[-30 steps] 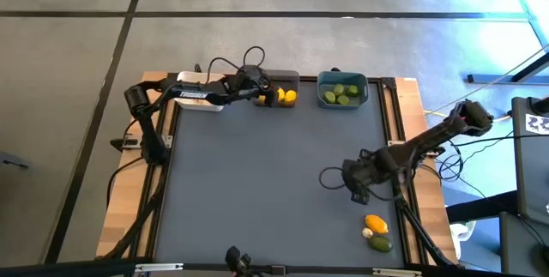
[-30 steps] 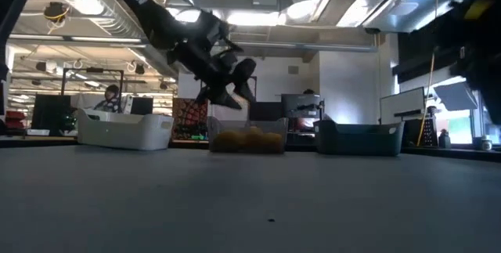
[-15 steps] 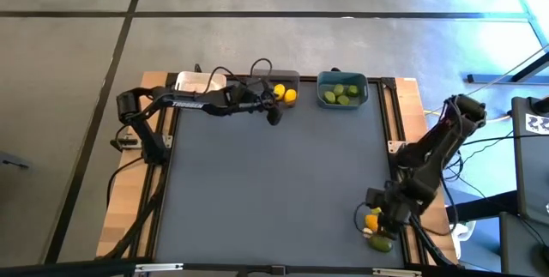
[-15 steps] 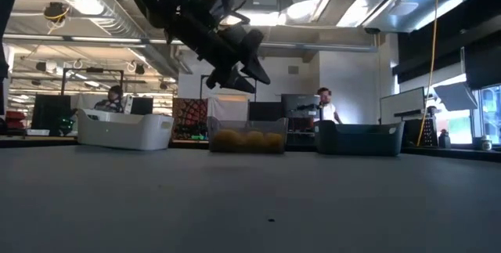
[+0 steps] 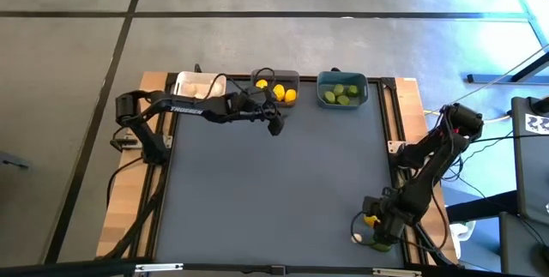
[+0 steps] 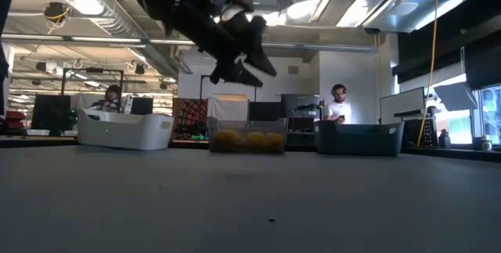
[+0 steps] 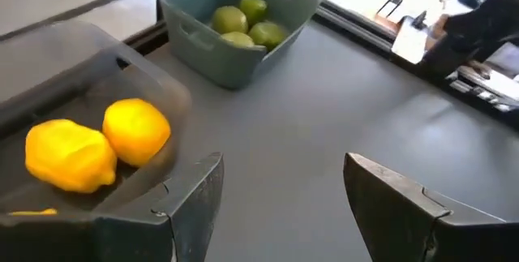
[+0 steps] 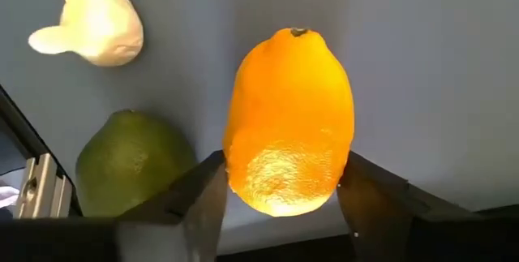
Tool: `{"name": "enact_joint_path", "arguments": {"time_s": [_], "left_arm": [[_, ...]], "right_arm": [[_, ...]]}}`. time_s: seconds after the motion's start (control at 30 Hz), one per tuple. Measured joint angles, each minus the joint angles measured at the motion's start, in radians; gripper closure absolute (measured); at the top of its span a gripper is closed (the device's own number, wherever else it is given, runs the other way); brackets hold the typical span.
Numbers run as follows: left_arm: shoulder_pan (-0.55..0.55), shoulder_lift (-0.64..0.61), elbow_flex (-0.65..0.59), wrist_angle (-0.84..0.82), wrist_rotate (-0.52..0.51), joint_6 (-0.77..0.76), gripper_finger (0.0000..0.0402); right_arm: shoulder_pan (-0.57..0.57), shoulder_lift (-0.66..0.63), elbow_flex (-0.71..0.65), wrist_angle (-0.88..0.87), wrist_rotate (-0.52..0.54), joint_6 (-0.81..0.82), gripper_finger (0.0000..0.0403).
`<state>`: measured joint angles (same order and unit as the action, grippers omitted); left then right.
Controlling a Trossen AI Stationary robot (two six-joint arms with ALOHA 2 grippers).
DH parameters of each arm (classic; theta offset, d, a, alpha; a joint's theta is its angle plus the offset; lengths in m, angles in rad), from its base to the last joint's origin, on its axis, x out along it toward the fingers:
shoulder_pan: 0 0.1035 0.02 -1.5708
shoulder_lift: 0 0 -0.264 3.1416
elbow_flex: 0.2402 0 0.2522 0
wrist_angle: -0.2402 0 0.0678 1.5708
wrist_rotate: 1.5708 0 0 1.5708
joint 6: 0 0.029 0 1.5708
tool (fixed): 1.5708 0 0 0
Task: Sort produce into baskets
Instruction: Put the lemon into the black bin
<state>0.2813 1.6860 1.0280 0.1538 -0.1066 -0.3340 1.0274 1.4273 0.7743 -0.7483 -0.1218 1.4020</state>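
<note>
Right gripper (image 8: 280,205) has dropped onto the near-corner lemon (image 8: 289,120), pinching it; left gripper (image 7: 280,193) wide (empty). Limes fill teal bin (image 7: 235,31).

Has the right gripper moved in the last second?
Yes. The right gripper dropped from mid-table toward the near right corner, now straddling the lemon beside the lime.

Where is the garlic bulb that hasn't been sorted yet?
From above, the garlic bulb lies at the table's near right corner, beside a lime and a lemon that sits between the right hand's fingers.
</note>
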Motion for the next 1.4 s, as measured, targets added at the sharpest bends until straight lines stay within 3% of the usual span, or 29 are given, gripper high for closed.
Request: {"name": "enact_joint_path", "arguments": {"time_s": [0.13, 0.43, 0.57, 0.67, 0.8, 0.97, 1.1, 1.4], "left_arm": [[-0.022, -0.065, 0.000, -0.013, -0.001, 0.014, 0.0153], [-0.073, -0.273, 0.000, -0.172, -0.004, 0.019, 0.0153], [-0.114, -0.343, 0.000, -0.289, -0.017, 0.012, 0.0153], [-0.157, -0.360, 0.000, -0.363, -0.080, 0.006, 0.0153], [-0.223, -0.361, 0.000, -0.442, -0.207, -0.001, 0.0153], [-0.273, -0.352, 0.000, -0.455, -0.262, -0.009, 0.0153], [-0.281, -0.352, 0.000, -0.456, -0.264, -0.027, 0.0153], [-0.266, -0.352, 0.000, -0.460, -0.266, -0.033, 0.0153]], "right_arm": [[0.000, -0.003, 0.000, -0.011, 0.059, -0.034, 0.0247], [-0.139, -0.043, 0.070, -0.162, 0.241, -0.230, 0.0249], [-0.272, -0.098, 0.128, -0.270, 0.390, -0.401, 0.0249], [-0.411, -0.142, 0.146, -0.232, 0.502, -0.568, 0.0249], [-0.636, -0.154, 0.145, -0.125, 0.558, -0.826, 0.0247], [-0.927, -0.138, 0.145, 0.138, 0.529, -1.152, 0.0247], [-1.135, -0.113, 0.146, 0.386, 0.440, -1.331, 0.0246], [-1.449, 0.073, 0.145, 0.817, 0.158, -1.440, 0.0242]]}}
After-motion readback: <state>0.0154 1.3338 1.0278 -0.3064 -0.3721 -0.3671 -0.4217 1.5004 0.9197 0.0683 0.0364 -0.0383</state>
